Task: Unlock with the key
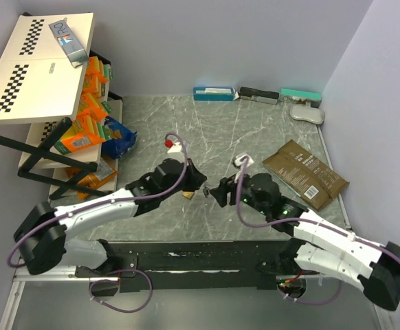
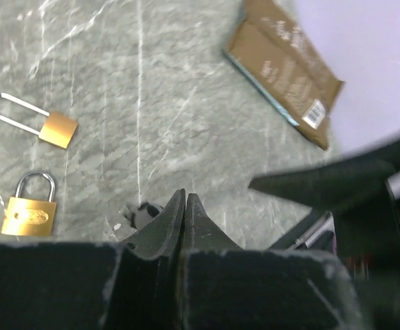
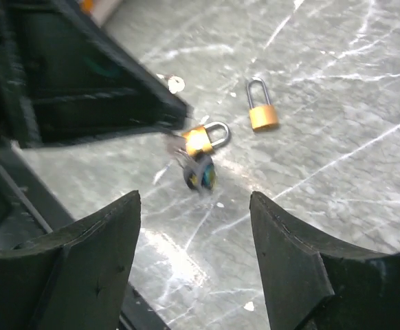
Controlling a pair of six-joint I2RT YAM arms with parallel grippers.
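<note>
Near the front edge of the bench (image 1: 255,130), between the two arms, is the key (image 3: 200,173), a blurred, dark-headed bunch held up in the air at the left pincer's tips, well above a brass padlock (image 3: 201,139) lying on its side. A second padlock (image 3: 261,113), with a longer shackle, rests a little farther out, apart from the first. The left pincer (image 2: 185,201) has its jaws pressed together on the key. The right pincer (image 3: 194,206) is spread wide, holding nothing, and faces the key and lock. A brown packet (image 2: 282,69) lies off to the right, well apart. A snack rack (image 1: 90,117) stands at the far left.
</note>
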